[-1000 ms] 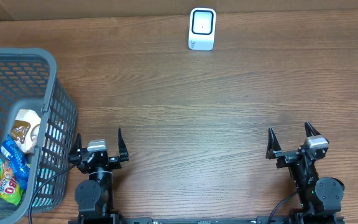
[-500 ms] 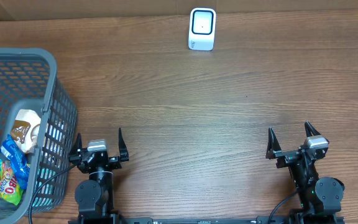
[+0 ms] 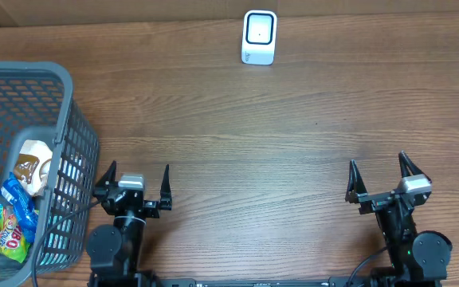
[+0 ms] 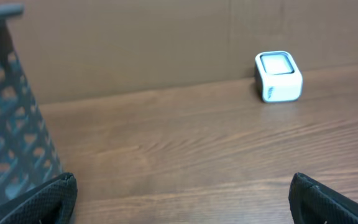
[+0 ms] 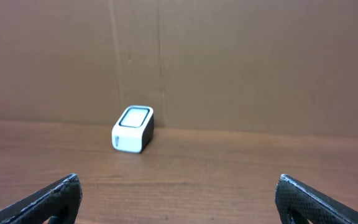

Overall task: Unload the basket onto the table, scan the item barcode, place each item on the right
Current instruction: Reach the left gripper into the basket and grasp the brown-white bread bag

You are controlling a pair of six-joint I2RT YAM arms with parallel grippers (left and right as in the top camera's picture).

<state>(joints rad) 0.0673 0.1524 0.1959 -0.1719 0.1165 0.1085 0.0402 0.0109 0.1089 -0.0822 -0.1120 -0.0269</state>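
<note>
The wooden surface (image 3: pixel 237 119) carries the grey basket (image 3: pixel 68 96) on your left side. The items to scan lie inside it, a few snack packets (image 3: pixel 14 219) heaped toward the near end. I judge them light, soft and crinkly, with a glossy film that may slip. Take one by a sealed edge or across its flat middle, and not too hard, because the content could be crushed. I cannot tell from here which face carries the barcode.

The small white scanner (image 3: pixel 259 37) stands at the far edge of the surface, about the middle, with its window turned upward.

The left jaws are spread wide and carry nothing. They sit raised above the surface, just beside the right wall of the basket, so the packets are to their left behind the mesh — you would need to come over the rim from above. The right jaws are also wide apart and empty, well apart from the basket on the opposite side.
</note>
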